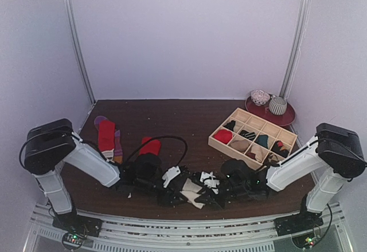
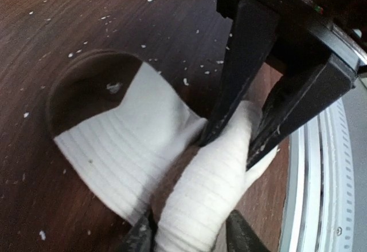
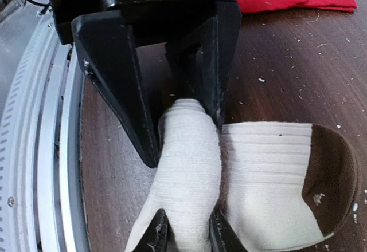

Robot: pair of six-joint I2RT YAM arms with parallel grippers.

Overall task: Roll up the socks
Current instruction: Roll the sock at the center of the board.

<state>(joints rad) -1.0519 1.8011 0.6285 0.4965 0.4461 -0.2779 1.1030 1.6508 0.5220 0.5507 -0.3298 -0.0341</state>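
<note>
Centrally placed, item one: cream sock [image 3: 269, 177] with a brown toe cap. It lies on the dark wooden worktop [image 1: 189, 120], left of the pale grid tray [image 1: 221, 147] and nearer the front edge than the tray. It is partly rolled, with the toe end spread flat on the wood and the other end gathered into a thick tube. Right gripper [image 3: 188, 223]: jaws clenched on one end of that tube, fabric pinched between both fingers. Left gripper [image 2: 189, 237]: comes in from the side away from the tray, jaws opening around the tube's other end, the roll filling the gap between them; the two grippers face each other along the roll. Further left of the tray: one plain red sock [image 1: 151, 146] lying loose. Furthest from the tray: a second red sock [image 1: 106, 134] laid over a purple-and-orange sock [image 1: 117, 148]. Tray contents: a red bundle [image 1: 223, 136] in the near-left compartment, dark and teal bundles in others — too small to tell apart. Behind the tray: red plate [image 1: 287, 117] bearing a pale bowl [image 1: 260, 97] and a grey ribbed cup [image 1: 277, 105].
</note>
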